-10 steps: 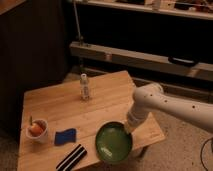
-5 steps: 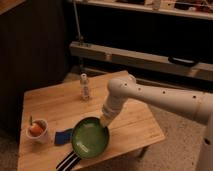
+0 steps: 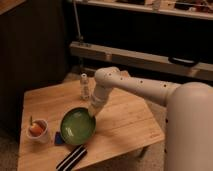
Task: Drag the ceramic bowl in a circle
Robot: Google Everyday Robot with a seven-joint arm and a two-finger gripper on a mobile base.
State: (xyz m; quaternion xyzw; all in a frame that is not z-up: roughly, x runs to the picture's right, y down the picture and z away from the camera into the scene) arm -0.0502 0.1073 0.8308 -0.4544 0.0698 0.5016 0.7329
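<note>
The glossy green round ceramic bowl (image 3: 77, 126) sits on the light wooden slatted surface (image 3: 125, 120), in its front-left part, nearer the front edge than the back. The pale gripper (image 3: 93, 111) at the end of the white arm (image 3: 135, 88) is down at the bowl's back-right rim. How its jaws stand there cannot be told.

The bowl is likely stiff, fairly heavy and slick with glaze. It should slide readily on the wood, but it could chip if it is tipped or knocked against anything hard. The rim is the natural hold, one jaw inside and one outside, kept low so that the bowl drags flat and does not lift on one side.

Room is uneven. To the right of the bowl the surface is bare up to the right edge and the front-right corner. On the left it is crowded:
- A small white cup holding something orange (image 3: 38, 131) stands near the left edge.
- A flat blue pad (image 3: 59, 140) lies against or under the bowl's front-left rim.
- A black-and-white striped strip (image 3: 73, 157) lies just beside it at the front edge.
- A small pale bottle (image 3: 85, 86) stands toward the back edge.

A circle swung rightward looks safest.
</note>
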